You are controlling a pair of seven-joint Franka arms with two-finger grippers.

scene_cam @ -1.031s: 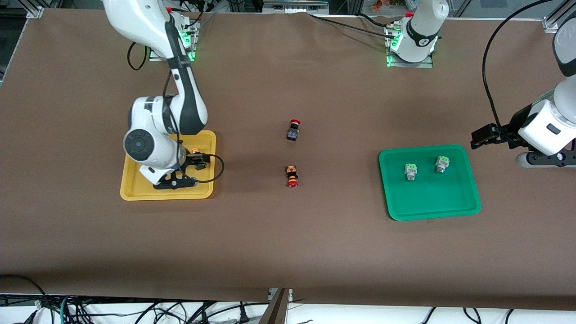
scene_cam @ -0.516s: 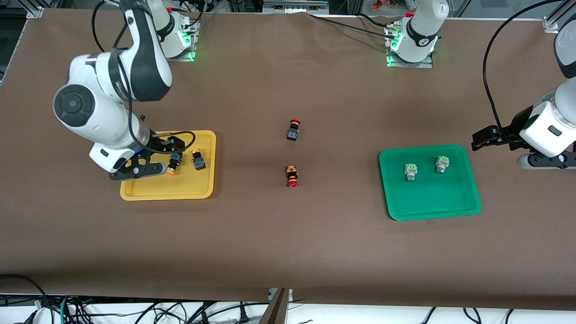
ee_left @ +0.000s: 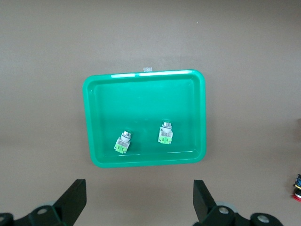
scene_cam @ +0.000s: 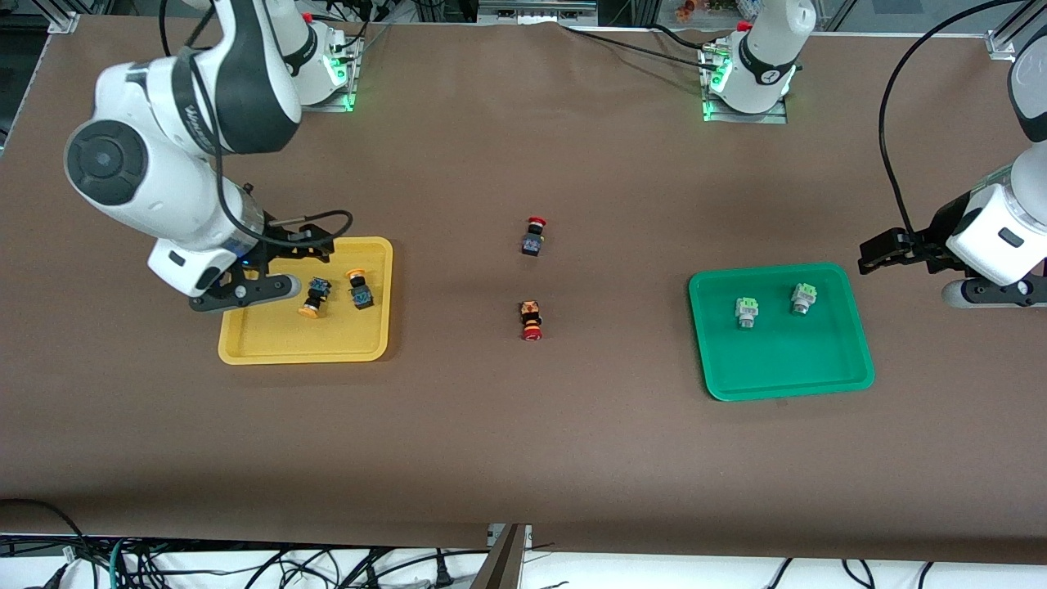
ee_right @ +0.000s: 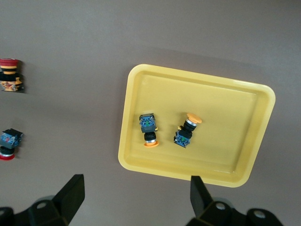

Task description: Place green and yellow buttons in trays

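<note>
The yellow tray (scene_cam: 286, 339) holds two orange-yellow buttons (scene_cam: 313, 296) (scene_cam: 358, 290) lying on their sides. They also show in the right wrist view (ee_right: 148, 129) (ee_right: 187, 129) in that tray (ee_right: 225, 103). My right gripper (scene_cam: 245, 290) is open and empty, raised over the tray's edge at the right arm's end (ee_right: 135, 197). The green tray (scene_cam: 785, 360) holds two green buttons (scene_cam: 746, 311) (scene_cam: 802, 298). They also show in the left wrist view (ee_left: 122, 142) (ee_left: 165, 133) in the green tray (ee_left: 141, 103). My left gripper (scene_cam: 981, 288) (ee_left: 139, 202) waits open and empty, raised beside the green tray.
Two red-capped switches lie on the brown table between the trays, one (scene_cam: 533, 236) farther from the front camera than the other (scene_cam: 531, 319). They also show in the right wrist view (ee_right: 10, 81) (ee_right: 8, 143). Both arm bases stand at the table's back edge.
My right gripper has risen out of the yellow tray toward the right arm's end, leaving an orange-yellow button lying in the tray. The left arm has hardly moved.
</note>
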